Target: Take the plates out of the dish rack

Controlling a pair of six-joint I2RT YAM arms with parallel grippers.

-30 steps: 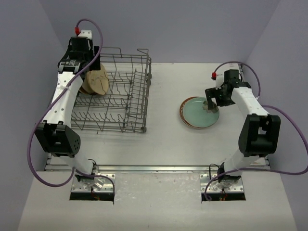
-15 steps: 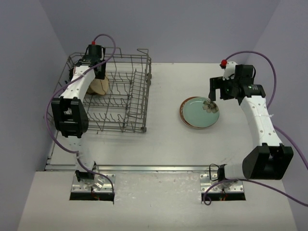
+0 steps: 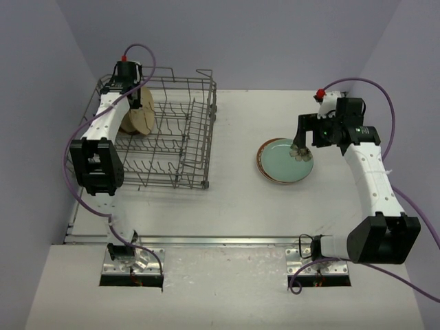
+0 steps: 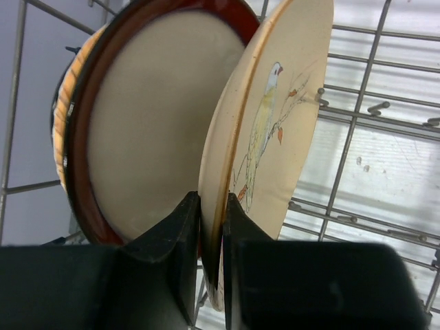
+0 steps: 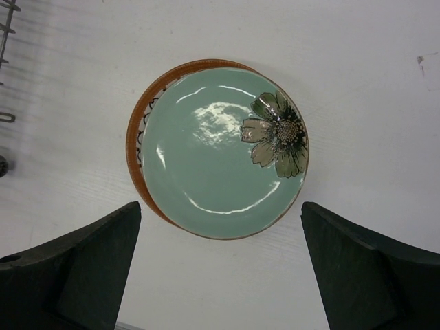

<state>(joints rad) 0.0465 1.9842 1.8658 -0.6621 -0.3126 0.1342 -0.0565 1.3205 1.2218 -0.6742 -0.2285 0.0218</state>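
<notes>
Left fingers (image 4: 175, 240) pinched on the rim of the cream plate (image 4: 275, 117), upright in the dish rack (image 3: 185, 137) beside the red-rimmed plate (image 4: 158, 117), with more edges behind. Right fingers (image 5: 89, 268) spread wide and empty above the mint plate (image 5: 213, 158), stacked on the brown-rimmed plate (image 5: 141, 124) on the bench (image 3: 240, 199). Looks like two unloaded, three or more left.

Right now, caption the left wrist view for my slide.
Left pincer clamps the cream bird plate inside the dish rack.

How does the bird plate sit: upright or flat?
Upright: the bird plate stands on edge in the dish rack, left gripper pinching it.
</notes>
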